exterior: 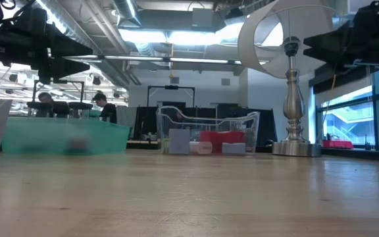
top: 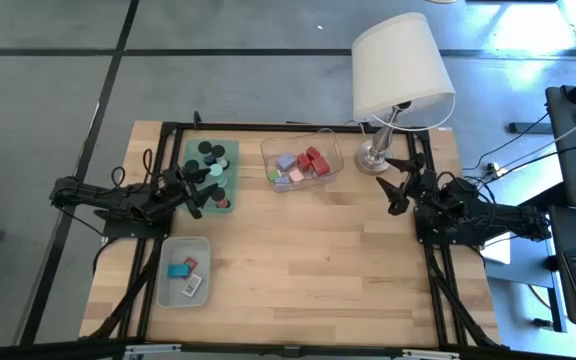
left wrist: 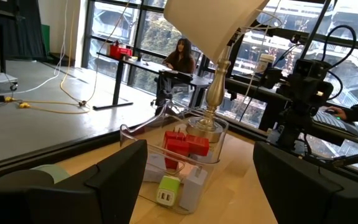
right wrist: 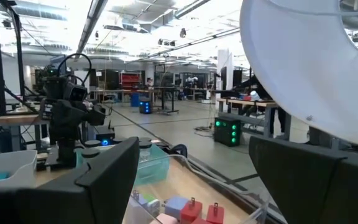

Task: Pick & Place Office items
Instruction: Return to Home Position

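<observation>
The office items lie in three trays. Black round caps (top: 211,155) sit in a teal tray (top: 208,176). Red blocks (top: 314,160) and a lilac block (top: 286,161) lie in a clear tray (top: 332,150). A teal block (top: 177,269) and a flat labelled rectangle (top: 192,287) rest in a grey tray (top: 168,250). My left gripper (top: 200,190) hovers open at the teal tray's left side, pointing level toward the clear tray (left wrist: 216,134). My right gripper (top: 393,185) stands open at the table's right, near the lamp's base, with nothing between its fingers (right wrist: 104,168).
A white-shaded lamp (top: 398,70) stands at the table's far right, its silver base (top: 376,157) close beside my right gripper and the clear tray. Bare wooden tabletop (top: 308,260) spreads over the middle and near side. People sit at desks in the room beyond.
</observation>
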